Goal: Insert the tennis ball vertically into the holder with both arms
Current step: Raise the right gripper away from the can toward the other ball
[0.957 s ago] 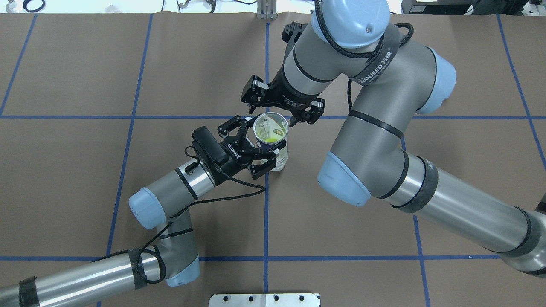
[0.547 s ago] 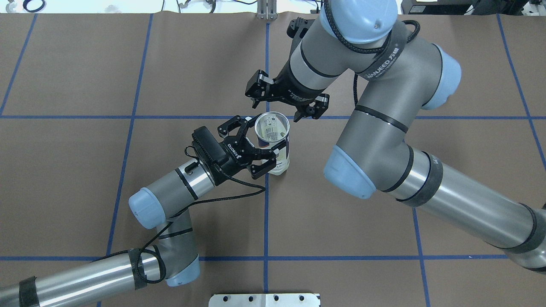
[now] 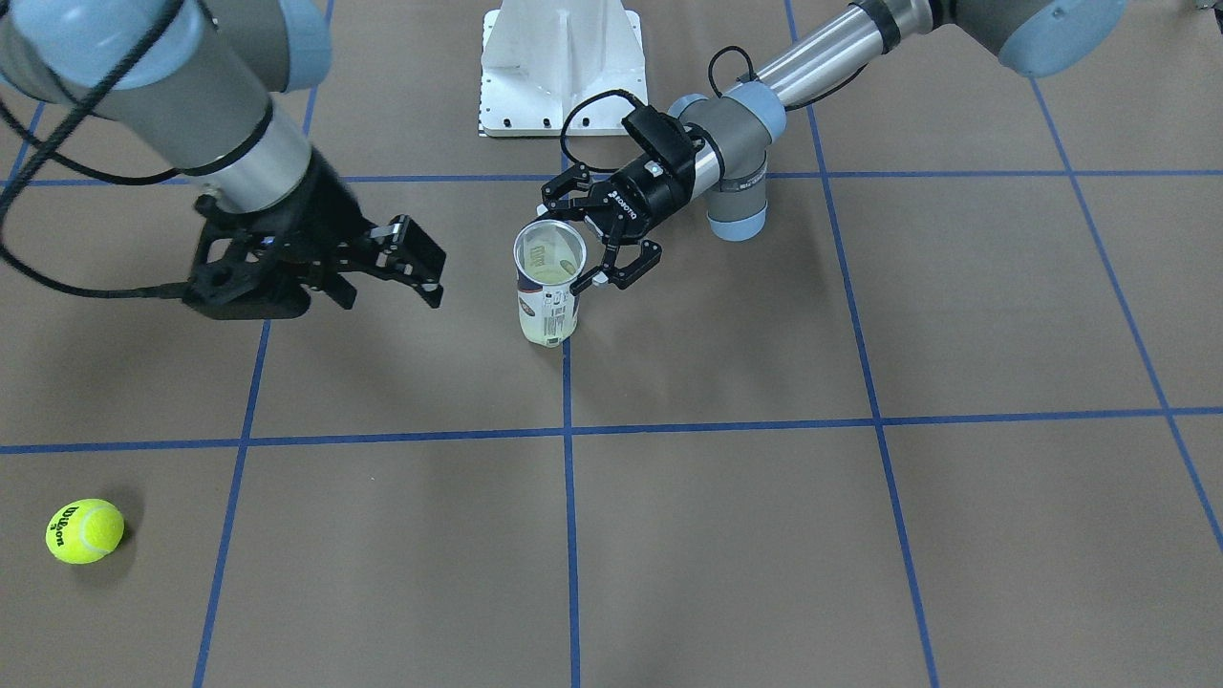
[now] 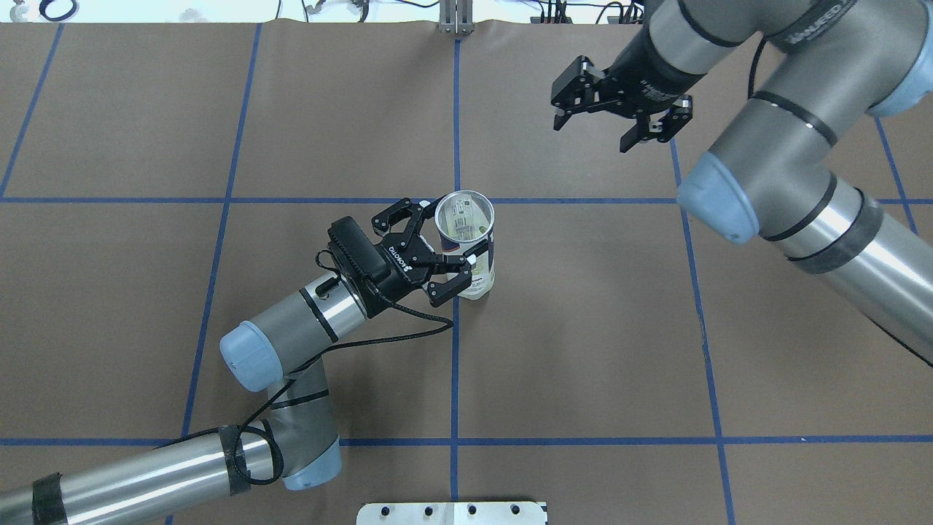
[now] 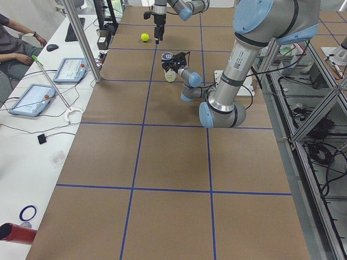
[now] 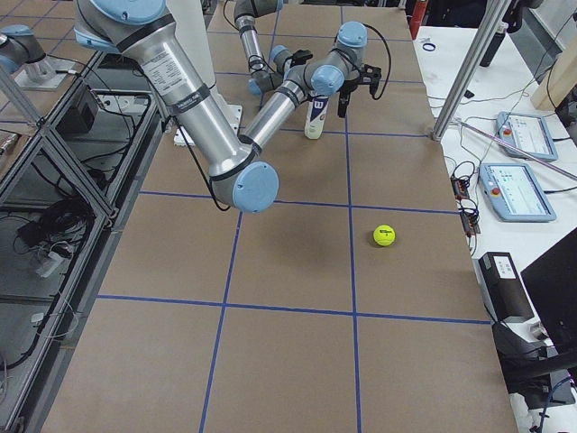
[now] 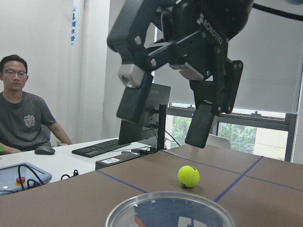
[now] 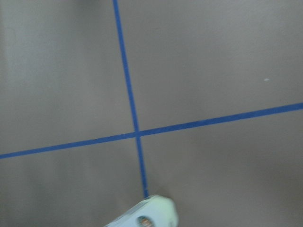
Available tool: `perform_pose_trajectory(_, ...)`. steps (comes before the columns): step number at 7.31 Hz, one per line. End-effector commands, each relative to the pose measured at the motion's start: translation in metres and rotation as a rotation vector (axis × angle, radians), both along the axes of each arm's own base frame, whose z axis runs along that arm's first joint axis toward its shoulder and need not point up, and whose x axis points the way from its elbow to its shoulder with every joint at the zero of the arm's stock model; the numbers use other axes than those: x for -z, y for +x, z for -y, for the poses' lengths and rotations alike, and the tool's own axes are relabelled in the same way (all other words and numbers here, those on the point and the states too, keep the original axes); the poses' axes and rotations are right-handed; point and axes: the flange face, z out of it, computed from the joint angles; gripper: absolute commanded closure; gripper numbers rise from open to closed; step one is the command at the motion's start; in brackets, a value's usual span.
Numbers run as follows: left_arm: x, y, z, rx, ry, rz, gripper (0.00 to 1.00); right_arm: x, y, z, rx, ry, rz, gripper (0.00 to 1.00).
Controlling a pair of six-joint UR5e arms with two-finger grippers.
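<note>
The clear holder (image 4: 466, 240) stands upright at the table's middle and also shows in the front view (image 3: 549, 287). It is empty. My left gripper (image 4: 437, 248) is shut on the holder from the side, a finger on each flank. The left wrist view shows the holder's rim (image 7: 170, 210). My right gripper (image 4: 592, 135) is open and empty, raised well to the right of the holder and beyond it; it also shows in the front view (image 3: 390, 290). The tennis ball (image 3: 84, 531) lies loose on the table far out on my right side.
The white pedestal base (image 3: 559, 67) stands at the robot's edge of the table. Blue tape lines cross the brown table (image 4: 583, 328). A side bench with tablets (image 5: 32, 97) and a seated operator (image 7: 23, 118) lie beyond the table's far edge.
My right gripper has drawn away from just above the holder's mouth, toward the far right. The holder shifted slightly. My left gripper has stayed on the holder.
</note>
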Motion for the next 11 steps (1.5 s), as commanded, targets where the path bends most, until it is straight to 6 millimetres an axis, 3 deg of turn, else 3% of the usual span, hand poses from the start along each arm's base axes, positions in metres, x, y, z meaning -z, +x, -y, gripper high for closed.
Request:
perform_pose_trajectory(1, 0.001, -0.001, 0.0, 0.0, 0.002, -0.004, 0.11, -0.062, 0.049, 0.039, 0.019, 0.041, -0.059, 0.01)
perform_pose_trajectory(3, 0.001, -0.001, 0.0, 0.0, 0.002, -0.004, 0.12, -0.133, 0.077, 0.089, 0.055, 0.054, -0.146, 0.01)
perform_pose_trajectory(4, 0.001, -0.001, 0.0, -0.001, 0.001, -0.005, 0.12, -0.164, 0.073, 0.111, 0.06, 0.044, -0.171, 0.01)
perform_pose_trajectory(5, 0.002, -0.001, 0.0, -0.001, 0.001, -0.007, 0.12, -0.204, 0.089, 0.132, 0.026, 0.048, -0.177, 0.01)
perform_pose_trajectory(6, 0.002, -0.001, 0.0, -0.001, 0.001, -0.007, 0.12, -0.241, 0.092, 0.146, 0.005, 0.035, -0.21, 0.01)
perform_pose_trajectory(8, 0.003, -0.001, -0.001, -0.001, 0.002, -0.008, 0.12, -0.277, 0.09, 0.152, -0.033, 0.042, -0.31, 0.02)
perform_pose_trajectory(9, 0.002, -0.002, -0.001, -0.001, 0.002, -0.008, 0.12, -0.296, 0.079, 0.152, -0.025, 0.076, -0.37, 0.02)
perform_pose_trajectory(11, 0.002, -0.002, -0.001, -0.001, 0.002, -0.008, 0.12, -0.319, 0.067, 0.146, 0.031, 0.09, -0.401, 0.02)
